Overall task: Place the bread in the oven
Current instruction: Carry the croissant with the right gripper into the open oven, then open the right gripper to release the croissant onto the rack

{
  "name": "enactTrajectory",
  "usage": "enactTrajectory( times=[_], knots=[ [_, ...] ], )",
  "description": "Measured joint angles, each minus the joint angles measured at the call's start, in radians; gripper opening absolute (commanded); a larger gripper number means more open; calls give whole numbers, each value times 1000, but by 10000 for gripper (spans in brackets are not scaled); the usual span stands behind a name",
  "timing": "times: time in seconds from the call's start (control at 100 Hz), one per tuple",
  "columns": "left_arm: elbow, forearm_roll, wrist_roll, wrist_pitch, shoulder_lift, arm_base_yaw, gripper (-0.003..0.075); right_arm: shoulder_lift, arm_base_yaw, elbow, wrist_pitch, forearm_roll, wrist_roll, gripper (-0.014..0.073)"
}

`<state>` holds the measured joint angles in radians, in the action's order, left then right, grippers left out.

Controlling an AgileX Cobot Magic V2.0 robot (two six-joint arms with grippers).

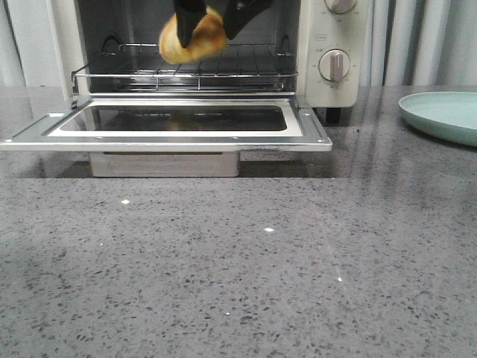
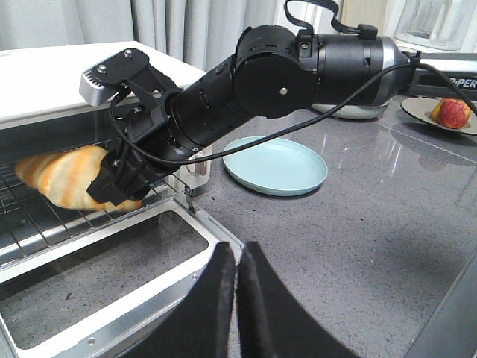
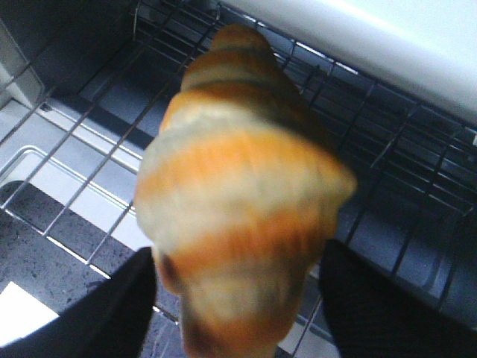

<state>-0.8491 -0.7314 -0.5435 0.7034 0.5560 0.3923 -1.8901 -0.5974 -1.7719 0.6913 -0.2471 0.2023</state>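
The bread (image 1: 192, 37), a golden-orange croissant with cream stripes, hangs just above the wire rack (image 1: 186, 73) of the cream-white oven (image 1: 317, 71). The oven's glass door (image 1: 171, 138) lies open and flat. My right gripper (image 1: 211, 28) is shut on the bread, one black finger on each side of it; this also shows in the right wrist view (image 3: 238, 298), where the bread (image 3: 238, 186) fills the middle. In the left wrist view the bread (image 2: 63, 175) is over the rack's front edge. My left gripper (image 2: 237, 257) is shut and empty, above the counter by the door's right corner.
A pale green plate (image 1: 447, 115) sits on the grey counter to the right of the oven, also in the left wrist view (image 2: 276, 164). A small dish with an apple (image 2: 451, 112) stands farther right. The oven dials (image 1: 334, 66) are on its right face.
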Motion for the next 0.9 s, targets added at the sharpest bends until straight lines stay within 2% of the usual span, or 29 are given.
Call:
enactTrajectory(
  times=[0.23, 0.35, 0.4, 0.47, 0.53, 0.54, 0.56, 0.61, 0.74, 0.9],
  knots=[
    [0, 0, 0, 0, 0, 0, -22, 10, 0, 0, 57, 0, 0, 547],
    [0, 0, 0, -2, 0, 0, -22, 41, -8, 0, 103, 3, 0, 484],
    [0, 0, 0, -9, 0, 0, -22, 60, -15, 0, 119, 3, 0, 426],
    [0, 0, 0, -30, 0, 0, -22, 84, -30, 0, 148, 3, 0, 295],
    [0, 0, 0, -51, 0, 0, -22, 101, -48, 0, 185, 3, 0, 117],
    [0, 0, 0, -53, 0, 0, -22, 105, -52, 0, 197, 3, 0, 117],
    [0, 2, 0, -61, 0, 0, -22, 110, -60, 0, 217, 3, 0, 40],
    [0, 12, 0, -78, -2, 0, -22, 120, -81, 0, 267, 3, -9, -73],
    [0, 100, 33, -95, -33, -3, -22, 182, -139, 60, 300, 6, -22, -67],
    [7, 360, 221, -116, -118, -3, -22, 393, -193, 263, 142, 11, -25, -67]
  ],
)
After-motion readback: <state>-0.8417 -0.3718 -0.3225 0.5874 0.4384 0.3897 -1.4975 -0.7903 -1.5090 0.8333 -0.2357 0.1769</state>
